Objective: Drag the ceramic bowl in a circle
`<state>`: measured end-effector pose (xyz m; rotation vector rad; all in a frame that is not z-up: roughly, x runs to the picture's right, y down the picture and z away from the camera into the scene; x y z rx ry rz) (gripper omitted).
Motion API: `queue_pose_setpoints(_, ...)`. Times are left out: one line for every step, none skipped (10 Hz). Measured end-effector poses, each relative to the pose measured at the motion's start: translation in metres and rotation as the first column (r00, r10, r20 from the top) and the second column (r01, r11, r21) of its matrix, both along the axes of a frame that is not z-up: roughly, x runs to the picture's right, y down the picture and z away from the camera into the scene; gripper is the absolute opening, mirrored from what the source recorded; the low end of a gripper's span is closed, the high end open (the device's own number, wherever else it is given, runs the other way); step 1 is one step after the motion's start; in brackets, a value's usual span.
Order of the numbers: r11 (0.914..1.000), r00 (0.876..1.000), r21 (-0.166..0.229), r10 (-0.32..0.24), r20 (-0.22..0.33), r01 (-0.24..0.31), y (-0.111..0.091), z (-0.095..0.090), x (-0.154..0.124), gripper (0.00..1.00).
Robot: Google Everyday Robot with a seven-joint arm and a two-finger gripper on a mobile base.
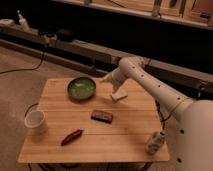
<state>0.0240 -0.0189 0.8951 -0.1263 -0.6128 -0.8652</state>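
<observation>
Wood table [131, 127] on a concrete floor, dark shelving behind; bowl [81, 88] sits at the far-left part of the top, upright, green inside, nothing in it; gripper [112, 87] hangs low over the far-middle of the table, just right of the bowl; arm [150, 81] reaches in from the right side.

Fingers look spread wide, one tip pointing left toward the bowl's rim, the other angled down at the wood; nothing between them, nothing held; a strip of bare wood shows between the nearest tip and the rim, so near but apart.

Key relation: bowl lies to the left of the fingers as the camera sees it, at about the same depth; bowl is round, so no long axis to line up with; only one arm, so no choice there.

Judgement: task not begun, bowl untouched; next move probably a short shift left and down to hook or pinch the near rim before dragging.

Cup [36, 121] front-left, dark block [101, 116] mid-table, reddish item [72, 137] at front, small bottle [155, 142] front-right; all well apart from the bowl; the block is the nearest obstacle to a wide circle.
</observation>
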Motion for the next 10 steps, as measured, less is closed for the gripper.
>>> queue_pose_setpoints(1.0,1.0,0.005,-0.003,0.01,0.003,-0.004,0.004,-0.006,0.65)
queue_pose_setpoints(0.9999,1.0,0.011,-0.007,0.02,0.007,-0.008,0.009,-0.013,0.65)
queue_pose_setpoints(0.9998,1.0,0.016,-0.011,0.028,0.011,-0.011,0.015,-0.019,0.65)
queue_pose_setpoints(0.9997,0.999,0.02,-0.017,0.032,0.017,-0.012,0.022,-0.024,0.65)
queue_pose_setpoints(0.9994,0.999,0.024,-0.025,0.035,0.024,-0.012,0.03,-0.03,0.65)
queue_pose_setpoints(0.9991,0.999,0.029,-0.032,0.036,0.031,-0.012,0.036,-0.035,0.65)
queue_pose_setpoints(0.9986,0.999,0.037,-0.04,0.035,0.039,-0.013,0.043,-0.039,0.65)
queue_pose_setpoints(0.9979,0.998,0.046,-0.048,0.034,0.047,-0.013,0.048,-0.044,0.65)
queue_pose_setpoints(0.9967,0.998,0.057,-0.059,0.035,0.057,-0.013,0.053,-0.049,0.65)
queue_pose_setpoints(0.9954,0.997,0.067,-0.071,0.039,0.068,-0.014,0.058,-0.057,0.65)
